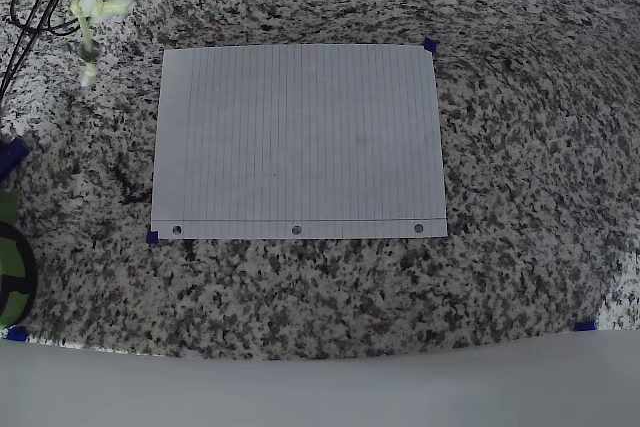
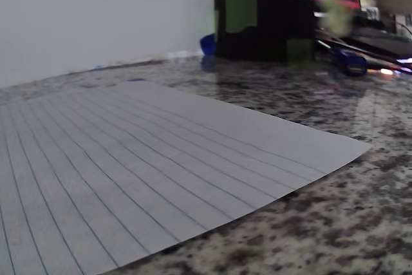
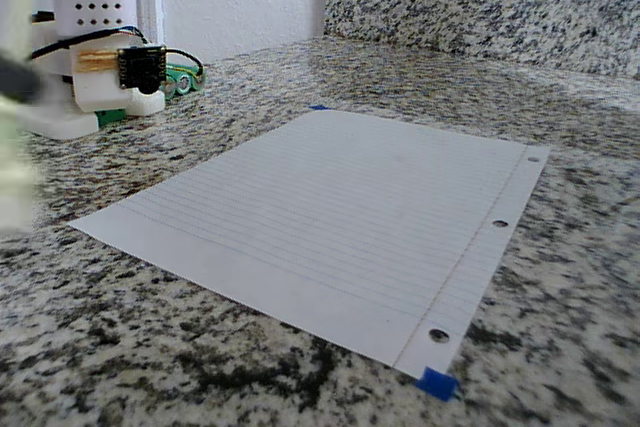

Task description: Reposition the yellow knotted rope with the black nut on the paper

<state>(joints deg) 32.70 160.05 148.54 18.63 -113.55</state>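
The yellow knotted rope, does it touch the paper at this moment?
Apart. In the overhead view the yellow knotted rope lies beyond the upper left corner of the paper, with bare granite counter between them.

A: Where does the paper [image 1: 297, 142] lie?

B: Flat on the speckled granite desk [image 1: 520, 147], mid-frame in the overhead view. It is a white lined sheet with three punched holes along its near long edge, and small blue tape bits mark some corners.

A: And the rope [image 1: 88, 35]?

B: Off the sheet, beyond its top-left corner in the overhead view. A pale yellow-green cord hangs there, knotted and bunched, its lower end near the desk.

A: The nut?

B: I cannot make it out on the cord.
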